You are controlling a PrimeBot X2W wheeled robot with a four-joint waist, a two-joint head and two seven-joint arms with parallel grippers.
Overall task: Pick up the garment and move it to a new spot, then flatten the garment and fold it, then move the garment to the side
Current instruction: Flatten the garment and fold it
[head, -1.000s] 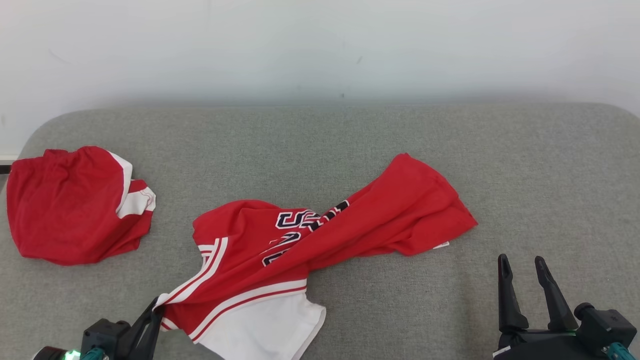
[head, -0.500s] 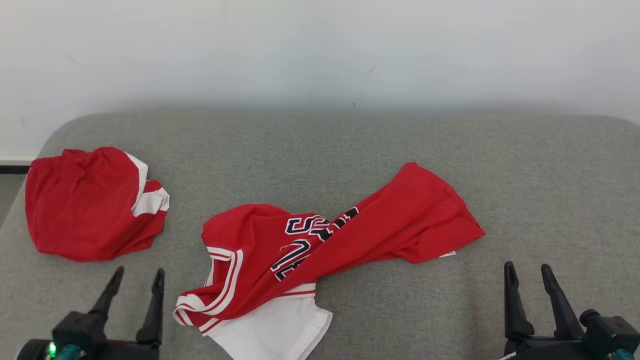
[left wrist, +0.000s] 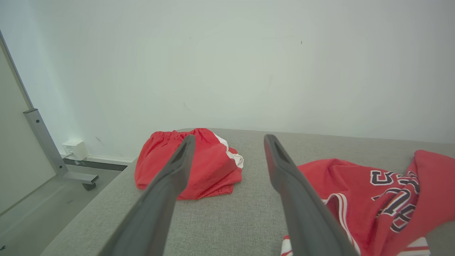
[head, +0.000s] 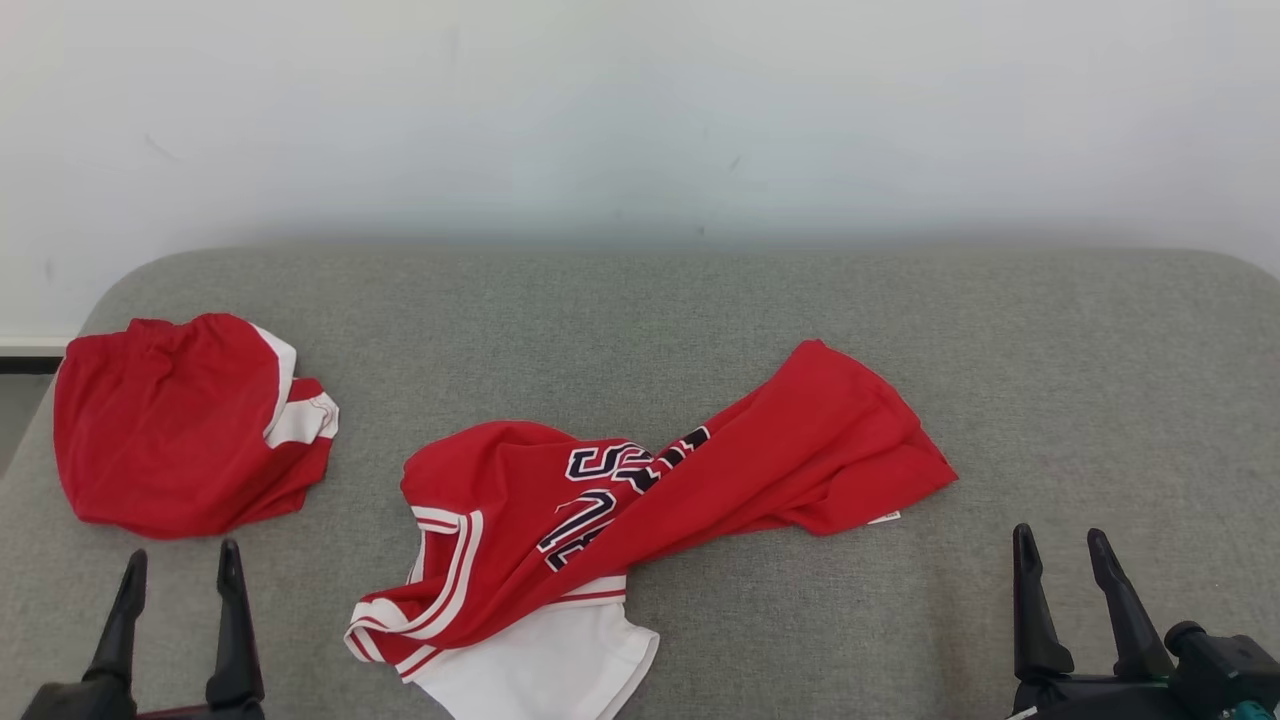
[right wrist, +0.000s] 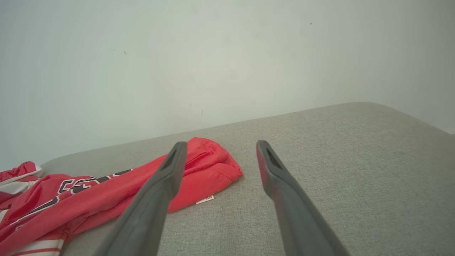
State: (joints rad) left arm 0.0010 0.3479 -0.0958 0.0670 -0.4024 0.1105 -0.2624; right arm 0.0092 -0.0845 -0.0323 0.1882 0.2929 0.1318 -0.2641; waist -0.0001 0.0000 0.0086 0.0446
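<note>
Left tool (head: 182, 552) releasing the red jersey (head: 700, 480)
Its jaws are standing open, drawn back near the red shorts (head: 170, 430); right tool (head: 1059, 533) is staying open and empty.

Plain lab-like room — grey padded table (head: 640, 320), bare white wall (head: 640, 110)

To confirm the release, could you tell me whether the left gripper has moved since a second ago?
Yes. The left gripper let go of the jersey and moved left; it now stands open below the shorts.
</note>
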